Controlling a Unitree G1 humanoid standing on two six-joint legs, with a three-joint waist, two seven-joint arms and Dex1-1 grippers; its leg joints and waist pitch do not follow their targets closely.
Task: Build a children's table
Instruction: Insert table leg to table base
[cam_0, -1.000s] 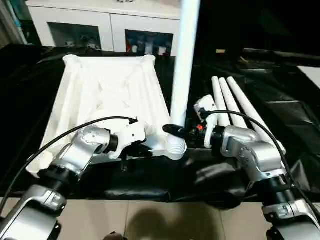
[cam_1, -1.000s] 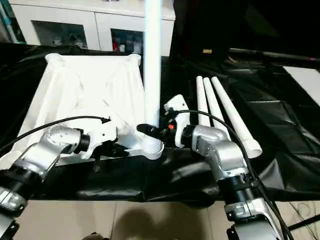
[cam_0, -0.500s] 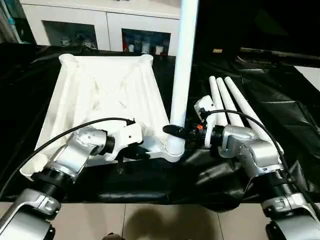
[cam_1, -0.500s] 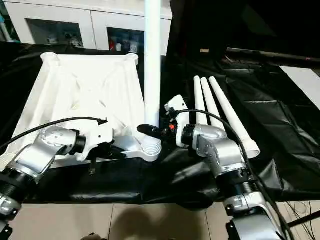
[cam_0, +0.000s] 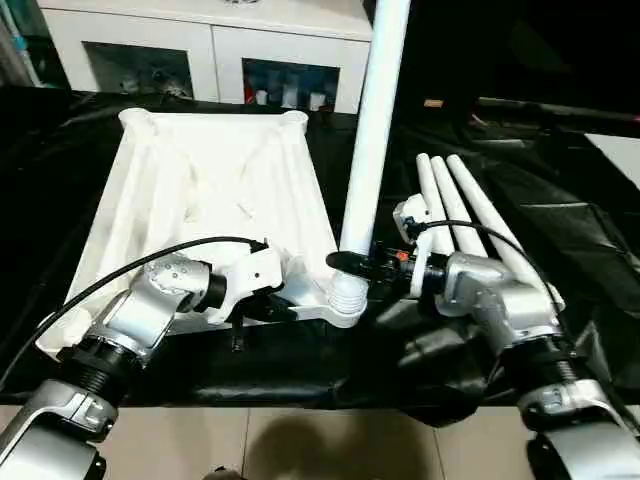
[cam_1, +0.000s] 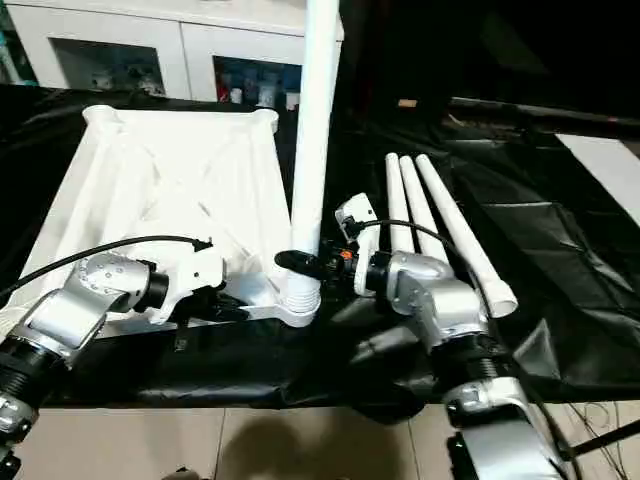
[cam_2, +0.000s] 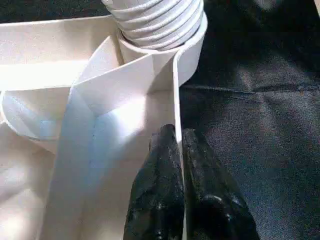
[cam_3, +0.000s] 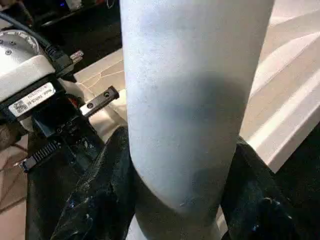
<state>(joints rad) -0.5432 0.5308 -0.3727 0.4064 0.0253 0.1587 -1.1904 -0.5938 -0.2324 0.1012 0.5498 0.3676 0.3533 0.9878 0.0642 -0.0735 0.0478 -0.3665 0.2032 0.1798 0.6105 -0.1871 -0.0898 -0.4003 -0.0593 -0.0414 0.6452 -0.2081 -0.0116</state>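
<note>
Right hand (cam_0: 352, 262) of mine is clamped round the standing leg (cam_0: 372, 130) just above the near corner socket (cam_0: 343, 298); my left hand (cam_2: 176, 165) pinches the tabletop (cam_0: 215, 190) rim beside that socket. Three spare legs (cam_0: 462, 215) lie beyond the socket. Judging by looks, the leg is light, stiff, slippery plastic, best gripped low.

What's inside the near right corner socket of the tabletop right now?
The threaded end of the upright leg sits in the corner socket of the tabletop, several threads exposed above the rim. How deep it reaches is hidden by the socket wall.
</note>
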